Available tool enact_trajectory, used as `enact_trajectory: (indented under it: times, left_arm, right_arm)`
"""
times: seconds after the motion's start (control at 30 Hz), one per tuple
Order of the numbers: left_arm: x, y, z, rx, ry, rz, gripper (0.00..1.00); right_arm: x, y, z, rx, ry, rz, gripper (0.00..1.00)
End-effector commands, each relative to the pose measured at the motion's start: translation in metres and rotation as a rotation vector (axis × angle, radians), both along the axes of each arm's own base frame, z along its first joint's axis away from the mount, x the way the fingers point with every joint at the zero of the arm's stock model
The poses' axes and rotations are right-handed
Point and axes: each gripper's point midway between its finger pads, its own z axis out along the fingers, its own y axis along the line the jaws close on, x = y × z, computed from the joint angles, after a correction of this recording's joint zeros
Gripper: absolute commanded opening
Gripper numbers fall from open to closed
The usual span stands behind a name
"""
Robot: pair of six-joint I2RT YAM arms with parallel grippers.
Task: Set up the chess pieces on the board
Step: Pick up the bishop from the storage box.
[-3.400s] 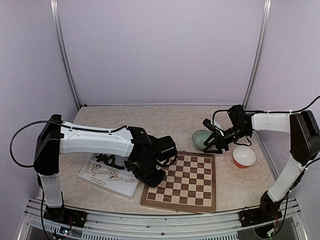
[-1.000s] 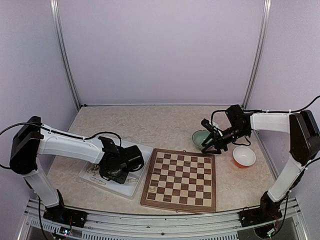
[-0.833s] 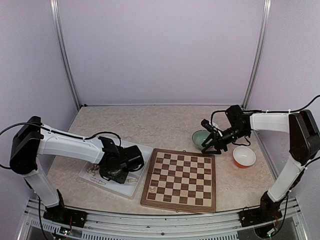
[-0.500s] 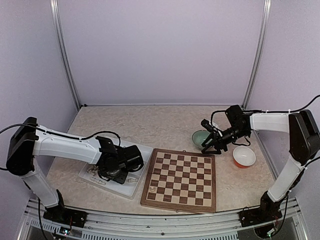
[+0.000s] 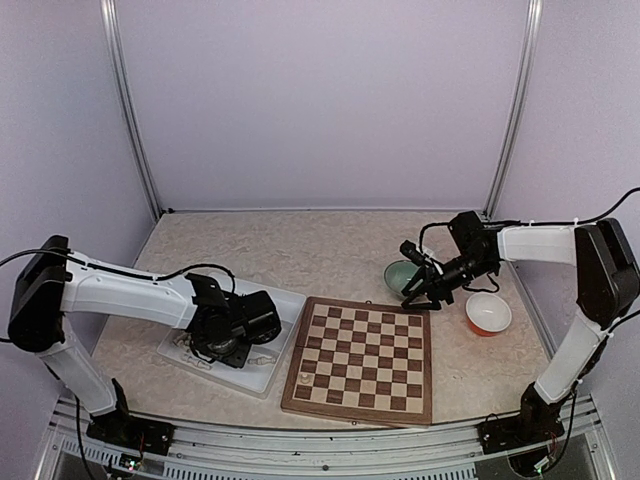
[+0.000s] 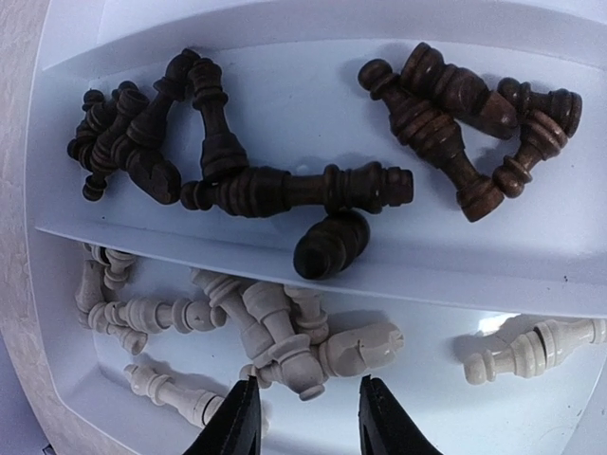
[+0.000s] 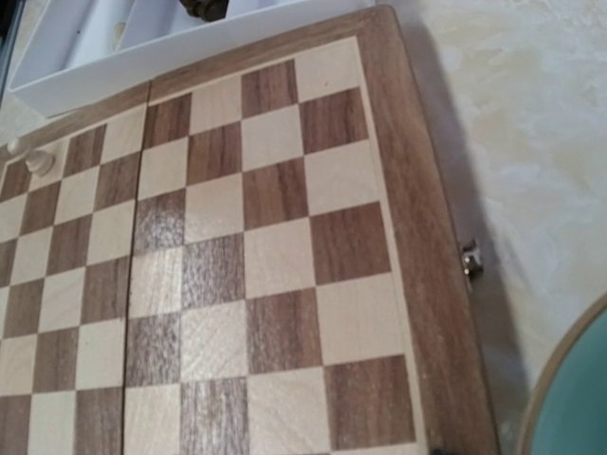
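Note:
Over the white tray [image 5: 262, 378], my left gripper [image 6: 308, 415] points down, open, its black fingertips [image 6: 239, 422] on either side of a heap of cream chess pieces [image 6: 289, 355] lying in the tray's near compartment. Nothing is gripped. Dark chess pieces [image 6: 285, 190] lie in the far compartment. The board [image 5: 358, 412] is bare except for one small cream piece [image 7: 38, 161] near its left edge [image 5: 303, 368]. My right gripper [image 5: 420, 298] hovers above the board's far right corner, fingers apart, nothing seen between them. Its fingers are out of the right wrist view.
A green bowl [image 5: 400, 272] stands just behind the board's far right corner, close under my right gripper, and its rim [image 7: 579, 398] shows in the right wrist view. An orange bowl [image 5: 488, 313] sits to the board's right. A metal clasp [image 7: 469, 261] sticks out of the board's rim.
My left arm has swung from the board's left edge back over the tray and has crept slightly left there in the last second. The right arm has barely moved.

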Motion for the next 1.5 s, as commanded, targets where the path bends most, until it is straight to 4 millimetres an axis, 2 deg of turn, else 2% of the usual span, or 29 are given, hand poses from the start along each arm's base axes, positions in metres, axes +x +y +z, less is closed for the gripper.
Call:
enact_trajectory:
  times: [0.0, 0.23, 0.43, 0.6, 0.77, 0.9, 1.3, 1.47]
  left_arm:
    - [0.002, 0.003, -0.009, 0.017, 0.008, 0.005, 0.35]
    - [0.005, 0.007, -0.014, 0.054, 0.01, 0.006, 0.3]
    - [0.01, 0.013, -0.012, 0.105, -0.013, 0.016, 0.28]
    - [0.014, 0.012, -0.007, 0.106, -0.019, 0.008, 0.26]
    - [0.018, 0.01, -0.005, 0.077, -0.011, 0.001, 0.26]
    - [0.023, 0.013, -0.003, 0.068, -0.018, 0.01, 0.3]
    - [0.033, 0.012, 0.002, 0.065, -0.036, 0.002, 0.2]
    - [0.036, 0.015, 0.011, 0.06, -0.047, 0.009, 0.17]
  right_arm:
    - [-0.001, 0.005, 0.003, 0.001, -0.003, 0.022, 0.55]
    - [-0.001, 0.005, 0.003, 0.0, 0.0, 0.022, 0.55]
    - [-0.001, 0.006, 0.002, 0.0, 0.001, 0.024, 0.55]
    - [-0.001, 0.006, 0.001, 0.0, 0.006, 0.024, 0.55]
    - [-0.001, 0.007, 0.001, -0.001, 0.008, 0.026, 0.55]
    - [-0.002, 0.007, 0.0, -0.003, 0.011, 0.028, 0.55]
    - [-0.003, 0.01, -0.001, -0.006, 0.016, 0.033, 0.54]
    - [-0.003, 0.01, -0.001, -0.008, 0.014, 0.034, 0.54]
